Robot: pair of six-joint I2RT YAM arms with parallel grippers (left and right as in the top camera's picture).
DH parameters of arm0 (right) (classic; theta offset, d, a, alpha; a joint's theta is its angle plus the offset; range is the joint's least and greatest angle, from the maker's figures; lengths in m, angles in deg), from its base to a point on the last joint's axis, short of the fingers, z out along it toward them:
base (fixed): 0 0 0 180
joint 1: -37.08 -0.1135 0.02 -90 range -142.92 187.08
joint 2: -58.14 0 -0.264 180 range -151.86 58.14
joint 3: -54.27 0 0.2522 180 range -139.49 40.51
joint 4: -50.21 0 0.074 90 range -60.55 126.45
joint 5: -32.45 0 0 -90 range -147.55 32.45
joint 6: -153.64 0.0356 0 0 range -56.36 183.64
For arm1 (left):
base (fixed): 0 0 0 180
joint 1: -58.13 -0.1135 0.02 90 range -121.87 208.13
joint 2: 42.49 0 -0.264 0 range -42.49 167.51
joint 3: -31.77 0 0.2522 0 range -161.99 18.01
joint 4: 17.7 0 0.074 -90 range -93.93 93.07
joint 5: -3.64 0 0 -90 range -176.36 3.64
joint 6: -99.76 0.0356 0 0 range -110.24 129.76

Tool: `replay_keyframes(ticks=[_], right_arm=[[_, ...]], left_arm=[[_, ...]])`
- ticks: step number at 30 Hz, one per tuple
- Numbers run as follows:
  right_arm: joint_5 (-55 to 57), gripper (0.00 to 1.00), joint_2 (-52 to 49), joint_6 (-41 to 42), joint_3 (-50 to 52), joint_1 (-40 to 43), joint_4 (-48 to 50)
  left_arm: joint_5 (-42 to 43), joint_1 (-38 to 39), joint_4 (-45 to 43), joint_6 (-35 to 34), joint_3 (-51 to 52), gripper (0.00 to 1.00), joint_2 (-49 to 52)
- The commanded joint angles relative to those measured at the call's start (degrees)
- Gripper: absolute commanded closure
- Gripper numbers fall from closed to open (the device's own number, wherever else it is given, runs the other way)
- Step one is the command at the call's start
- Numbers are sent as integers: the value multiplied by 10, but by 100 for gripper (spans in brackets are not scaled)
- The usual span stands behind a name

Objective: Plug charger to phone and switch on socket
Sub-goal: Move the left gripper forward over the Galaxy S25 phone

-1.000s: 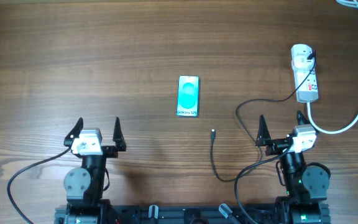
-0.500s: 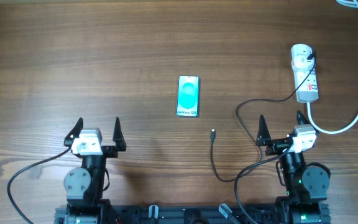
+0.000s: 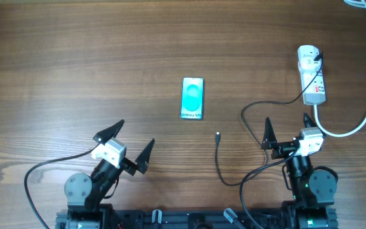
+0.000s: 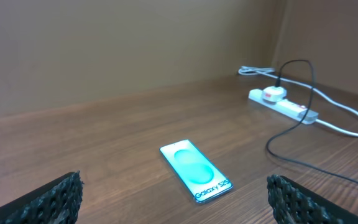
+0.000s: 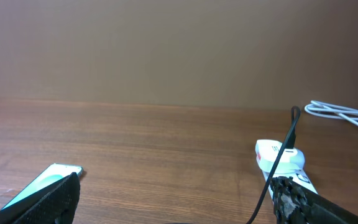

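Observation:
The phone [image 3: 192, 98] lies flat at the table's middle, cyan screen up. It also shows in the left wrist view [image 4: 195, 171] and at the left edge of the right wrist view [image 5: 47, 178]. The charger's metal-tipped plug [image 3: 217, 135] lies free on the wood, below and right of the phone. The socket [image 3: 311, 75] lies at the far right with a black plug in it. It also shows in both wrist views [image 4: 283, 104] [image 5: 281, 157]. My left gripper [image 3: 133, 135] is open, empty and angled toward the phone. My right gripper [image 3: 287, 121] is open and empty below the socket.
The charger's thin black cable [image 3: 222, 173] loops from the socket past the right arm to the free plug. A thicker white lead [image 3: 354, 127] runs from the socket off the far right corner. Each arm's own black cable trails at the front edge.
My left gripper has swung right and turned toward the phone. The right arm, phone, charger and socket have not moved.

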State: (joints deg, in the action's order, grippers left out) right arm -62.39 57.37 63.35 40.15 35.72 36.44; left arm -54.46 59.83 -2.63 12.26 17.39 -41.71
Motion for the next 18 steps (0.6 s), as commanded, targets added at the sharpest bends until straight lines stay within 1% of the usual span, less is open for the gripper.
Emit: replay_keyframes(ticks=[1, 2, 4, 6, 7, 9, 11, 13, 14, 15, 17, 18], right_arm=[[8, 0, 2, 3, 0, -3, 1], [8, 0, 2, 3, 0, -3, 1], [8, 0, 2, 3, 0, -3, 1], [8, 0, 2, 3, 0, -3, 1], [8, 0, 2, 3, 0, -3, 1], [8, 0, 2, 3, 0, -3, 1], [8, 0, 2, 3, 0, -3, 1], [8, 0, 2, 3, 0, -3, 1], [8, 0, 2, 3, 0, -3, 1], [8, 0, 2, 3, 0, -3, 1], [8, 0, 2, 3, 0, -3, 1], [8, 0, 2, 3, 0, -3, 1]], left_arm=[[26, -4, -36, -4, 3, 0, -5], [26, -4, -64, -7, 3, 0, -5], [25, -5, -116, -35, 3, 0, -5], [11, -5, -191, -93, 3, 0, -5], [10, -5, -216, -108, 3, 0, -5], [10, -5, -236, -109, -5, 0, -4], [-7, -5, -224, -109, -26, 0, 2], [-56, -5, -170, -104, -81, 0, 30], [-76, -5, -131, -92, -114, 0, 52], [-95, -5, -72, -66, -160, 0, 84], [-143, -5, 94, -42, -285, 0, 181], [-142, -5, 193, -42, -362, 0, 249]])
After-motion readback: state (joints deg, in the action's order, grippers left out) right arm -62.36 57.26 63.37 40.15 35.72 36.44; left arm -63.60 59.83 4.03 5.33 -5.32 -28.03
